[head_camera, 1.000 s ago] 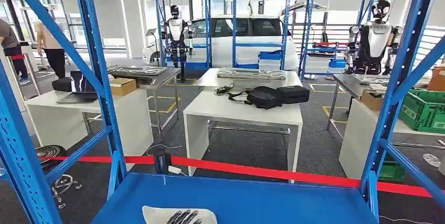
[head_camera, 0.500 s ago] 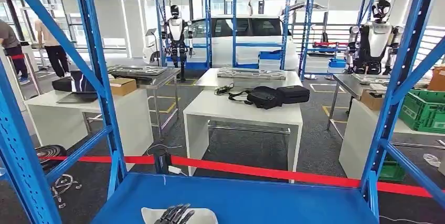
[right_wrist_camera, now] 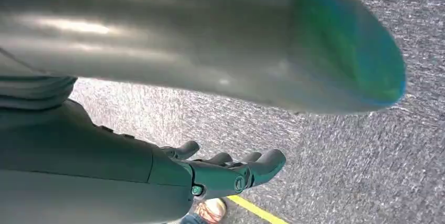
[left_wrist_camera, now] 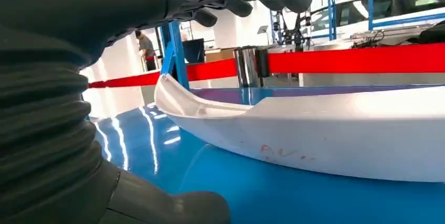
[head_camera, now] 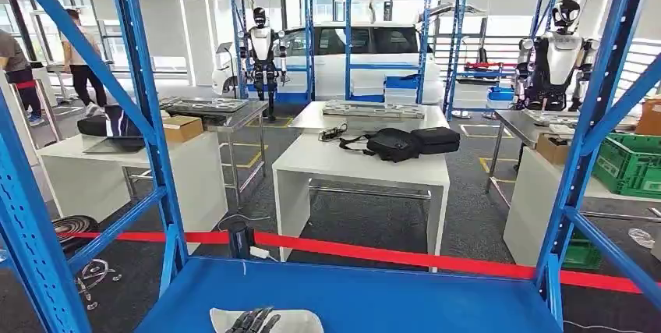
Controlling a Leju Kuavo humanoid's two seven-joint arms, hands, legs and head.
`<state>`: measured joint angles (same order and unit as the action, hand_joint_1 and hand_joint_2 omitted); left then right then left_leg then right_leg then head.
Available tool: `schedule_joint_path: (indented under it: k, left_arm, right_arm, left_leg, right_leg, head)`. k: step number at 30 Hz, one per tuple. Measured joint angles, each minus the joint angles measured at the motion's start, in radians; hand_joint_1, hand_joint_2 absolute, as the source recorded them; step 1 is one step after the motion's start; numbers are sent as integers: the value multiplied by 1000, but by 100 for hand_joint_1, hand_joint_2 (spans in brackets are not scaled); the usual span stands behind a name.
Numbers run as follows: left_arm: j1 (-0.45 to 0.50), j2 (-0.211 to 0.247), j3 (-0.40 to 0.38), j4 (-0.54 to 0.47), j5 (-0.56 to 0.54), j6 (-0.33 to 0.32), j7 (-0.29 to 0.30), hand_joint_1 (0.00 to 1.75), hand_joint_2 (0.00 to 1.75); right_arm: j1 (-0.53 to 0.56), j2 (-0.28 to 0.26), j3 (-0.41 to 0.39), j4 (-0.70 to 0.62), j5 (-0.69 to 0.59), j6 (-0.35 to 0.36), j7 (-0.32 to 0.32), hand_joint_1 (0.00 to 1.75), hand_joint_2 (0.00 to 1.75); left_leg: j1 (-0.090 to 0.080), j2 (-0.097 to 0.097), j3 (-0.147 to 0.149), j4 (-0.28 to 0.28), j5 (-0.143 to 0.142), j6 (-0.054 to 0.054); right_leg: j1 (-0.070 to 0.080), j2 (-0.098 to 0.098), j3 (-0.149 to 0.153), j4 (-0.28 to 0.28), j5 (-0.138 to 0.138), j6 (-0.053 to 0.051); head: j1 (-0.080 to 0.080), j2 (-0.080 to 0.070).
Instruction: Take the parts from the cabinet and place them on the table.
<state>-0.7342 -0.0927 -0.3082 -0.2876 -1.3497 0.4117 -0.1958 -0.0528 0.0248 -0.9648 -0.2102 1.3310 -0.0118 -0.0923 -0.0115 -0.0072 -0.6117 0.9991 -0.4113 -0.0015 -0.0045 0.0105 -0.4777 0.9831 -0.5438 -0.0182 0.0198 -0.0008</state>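
White curved part (head_camera: 266, 321) (glossy) lies under the left hand's (head_camera: 255, 320) spread, unclosed fingers.

White curved part (head_camera: 269, 320) lying flat on blue cabinet shelf (head_camera: 390, 302).

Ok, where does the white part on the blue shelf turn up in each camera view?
Head view: white part at the bottom edge, left hand over it.
Left wrist view: white part runs across the middle, close up.
Right wrist view: not in it; right hand hangs over grey floor.
Shared landmark: blue shelf.
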Motion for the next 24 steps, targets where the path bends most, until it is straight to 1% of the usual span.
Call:
schedule_joint_path:
  k: [4, 12, 19, 20, 21, 22, 23, 24]
  left_arm:
    - [0, -4, 0, 2, 0, -4, 23, 0, 175]
    - [0, -15, 0, 2, -3, 22, 26, 0, 175]
    - [0, -21, 0, 3, -16, 25, 34, 0, 175]
    - [0, -21, 0, 3, -19, 25, 35, 3, 175]
    - [0, -21, 0, 3, -21, 25, 36, 49, 175]
    - [0, -21, 0, 4, -24, 24, 40, 84, 175]
    - [0, -23, 0, 6, -31, 22, 46, 98, 175]
    - [1, -26, 0, 7, -32, 20, 50, 101, 175]
  right_arm:
    - [0, 1, 0, 0, 1, 1, 4, 0, 0]
    - [0, 3, 0, 0, 3, 4, 5, 0, 0]
    - [-1, 5, 0, 0, 9, 8, 4, 0, 0]
    - [-1, 5, 0, 0, 9, 8, 4, 0, 0]
    - [-1, 6, 0, 0, 9, 9, 4, 0, 0]
    - [-1, 6, 0, 0, 10, 9, 4, 0, 0]
    - [-1, 7, 0, 0, 12, 9, 4, 0, 0]
    - [-1, 8, 0, 0, 13, 10, 4, 0, 0]
  left_leg:
    - [0, 0, 0, 0, 0, 0]
    - [0, 0, 0, 0, 0, 0]
    - [0, 0, 0, 0, 0, 0]
    - [0, 0, 0, 0, 0, 0]
    - [0, 0, 0, 0, 0, 0]
    - [0, 0, 0, 0, 0, 0]
    - [0, 0, 0, 0, 0, 0]
    - [0, 0, 0, 0, 0, 0]
  right_leg:
    - [0, 0, 0, 0, 0, 0]
    - [0, 0, 0, 0, 0, 0]
    - [0, 0, 0, 0, 0, 0]
    - [0, 0, 0, 0, 0, 0]
    - [0, 0, 0, 0, 0, 0]
    - [0, 0, 0, 0, 0, 0]
    - [0, 0, 0, 0, 0, 0]
    - [0, 0, 0, 0, 0, 0]
  head:
    - [0, 0]
    - [0, 0]
    - [0, 0]
    - [0, 0]
    - [0, 0]
    - [0, 0]
    - [0, 0]
    - [0, 0]
